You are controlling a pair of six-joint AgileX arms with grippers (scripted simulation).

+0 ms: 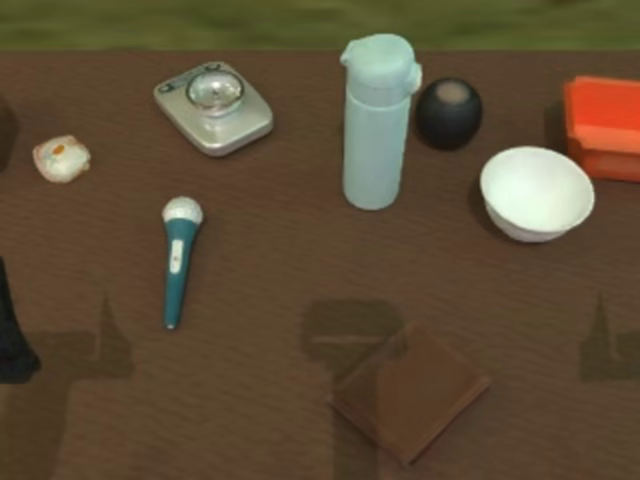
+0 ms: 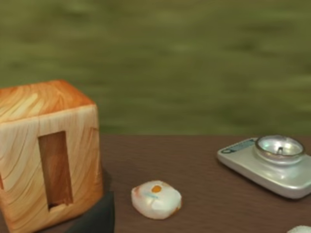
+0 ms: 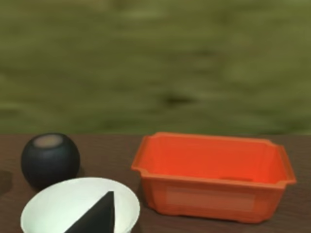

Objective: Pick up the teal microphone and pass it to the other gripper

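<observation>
Microphone (image 1: 179,258) lies flat on table (image 1: 260,300), left of centre, head toward the scale (image 1: 213,106), nothing touching it. Neither gripper's fingers visible enough; can't tell open or closed.

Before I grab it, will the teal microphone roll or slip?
The teal microphone lies flat, apart from everything, so a nudge would probably roll it. Its slim handle tapers toward the tail, so fingers may slide. It looks stiff; the round mesh head likely makes that end heavier.

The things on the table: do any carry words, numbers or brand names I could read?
None can be read.
The teal microphone has only a plain white switch mark.
The silver scale has a small panel, too blurred to read.
The pale bottle and orange box are unmarked.
</observation>
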